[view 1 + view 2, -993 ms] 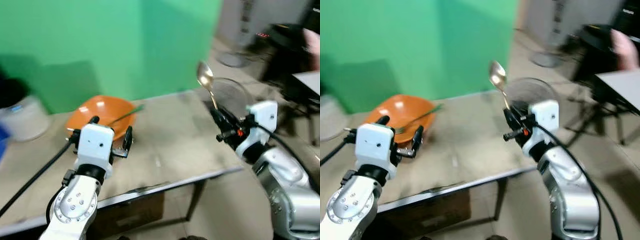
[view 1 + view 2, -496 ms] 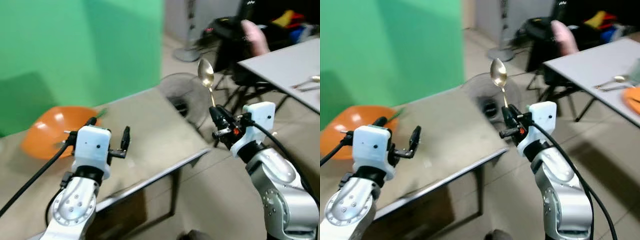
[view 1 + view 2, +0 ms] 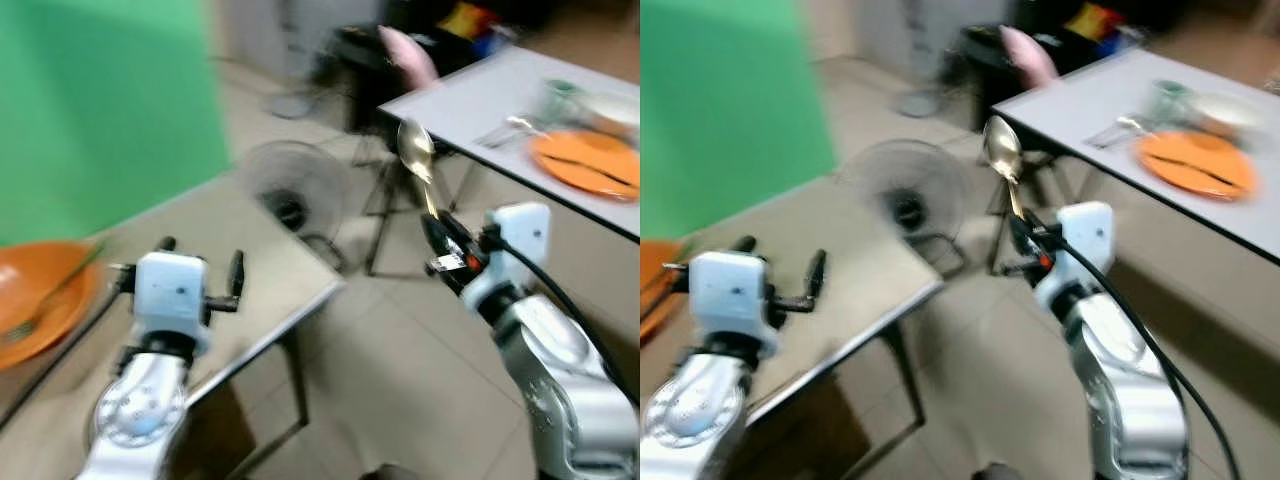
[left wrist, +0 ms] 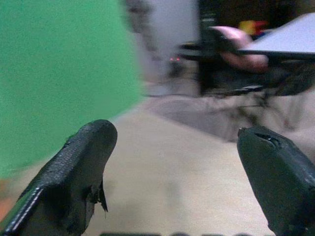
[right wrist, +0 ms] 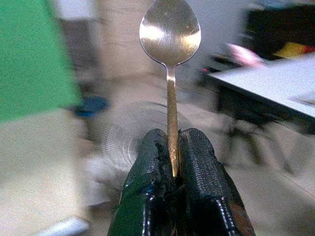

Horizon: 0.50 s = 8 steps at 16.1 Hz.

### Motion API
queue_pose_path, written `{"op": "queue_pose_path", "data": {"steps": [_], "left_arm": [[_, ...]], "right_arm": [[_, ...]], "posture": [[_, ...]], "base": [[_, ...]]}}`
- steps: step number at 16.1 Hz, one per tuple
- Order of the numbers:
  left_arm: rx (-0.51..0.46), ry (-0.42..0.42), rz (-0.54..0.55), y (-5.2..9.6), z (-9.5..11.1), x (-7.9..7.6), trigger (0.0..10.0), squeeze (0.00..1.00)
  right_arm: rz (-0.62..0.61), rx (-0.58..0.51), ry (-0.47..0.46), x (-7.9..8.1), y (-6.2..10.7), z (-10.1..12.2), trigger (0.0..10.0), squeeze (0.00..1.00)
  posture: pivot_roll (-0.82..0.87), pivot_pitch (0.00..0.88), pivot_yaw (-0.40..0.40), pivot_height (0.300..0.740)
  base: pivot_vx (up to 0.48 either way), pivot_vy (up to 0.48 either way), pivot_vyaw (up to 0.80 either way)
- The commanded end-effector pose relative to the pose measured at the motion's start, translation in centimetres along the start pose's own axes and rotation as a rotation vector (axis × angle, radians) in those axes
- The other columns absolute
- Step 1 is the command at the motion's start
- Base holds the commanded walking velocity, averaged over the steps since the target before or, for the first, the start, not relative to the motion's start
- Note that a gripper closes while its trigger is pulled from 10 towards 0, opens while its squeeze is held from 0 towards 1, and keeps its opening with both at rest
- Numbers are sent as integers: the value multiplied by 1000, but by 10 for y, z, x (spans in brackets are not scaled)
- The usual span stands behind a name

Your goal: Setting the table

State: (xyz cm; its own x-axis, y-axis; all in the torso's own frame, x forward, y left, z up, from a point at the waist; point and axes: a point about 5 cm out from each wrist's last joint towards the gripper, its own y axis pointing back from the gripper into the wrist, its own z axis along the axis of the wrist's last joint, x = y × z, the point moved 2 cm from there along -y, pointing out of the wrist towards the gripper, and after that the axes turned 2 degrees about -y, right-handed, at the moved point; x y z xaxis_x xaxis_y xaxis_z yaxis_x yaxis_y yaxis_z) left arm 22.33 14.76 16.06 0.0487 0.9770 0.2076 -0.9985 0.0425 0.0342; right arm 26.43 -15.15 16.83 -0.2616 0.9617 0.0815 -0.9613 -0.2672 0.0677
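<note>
My right gripper [image 3: 440, 238] is shut on a gold spoon [image 3: 415, 155] and holds it upright over the floor; in the right wrist view the spoon [image 5: 170, 34] rises from between the pressed fingers [image 5: 197, 162]. My left gripper [image 3: 200, 285] is open and holds nothing, above the beige table [image 3: 215, 235]. Its two fingers [image 4: 78, 167] stand wide apart in the left wrist view. A grey table [image 3: 480, 105] at the upper right carries an orange plate [image 3: 585, 160], cutlery and a cup [image 3: 558, 95]. An orange bowl [image 3: 40, 300] with a fork in it sits at the far left.
A floor fan [image 3: 290, 190] stands between the two tables. A black chair with a pink cushion [image 3: 405, 50] is beyond the grey table. A green screen [image 3: 100, 100] backs the beige table. Tiled floor [image 3: 400, 380] lies between the tables.
The whole view has swung to the right: the bowl and beige table slid left and the grey table with the orange plate came in. The spoon stays gripped.
</note>
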Motion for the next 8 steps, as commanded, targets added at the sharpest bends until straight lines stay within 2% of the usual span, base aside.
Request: {"op": "queue_pose_path", "data": {"steps": [1,5,8], "left_arm": [[-14,-10,28,-1,2,6,10000,0],[-39,-3,25,-2,4,4,10000,0],[-45,-25,8,-4,3,1,10000,0]], "right_arm": [[-21,-20,10,0,-1,6,10000,0],[-119,11,2,-17,4,0,10000,0],[-141,3,13,-19,0,4,10000,0]], "posture": [[-50,0,41,740],[-58,0,36,740],[-64,0,49,740]], "base": [[0,0,-800],[0,0,-800],[0,0,-800]]}}
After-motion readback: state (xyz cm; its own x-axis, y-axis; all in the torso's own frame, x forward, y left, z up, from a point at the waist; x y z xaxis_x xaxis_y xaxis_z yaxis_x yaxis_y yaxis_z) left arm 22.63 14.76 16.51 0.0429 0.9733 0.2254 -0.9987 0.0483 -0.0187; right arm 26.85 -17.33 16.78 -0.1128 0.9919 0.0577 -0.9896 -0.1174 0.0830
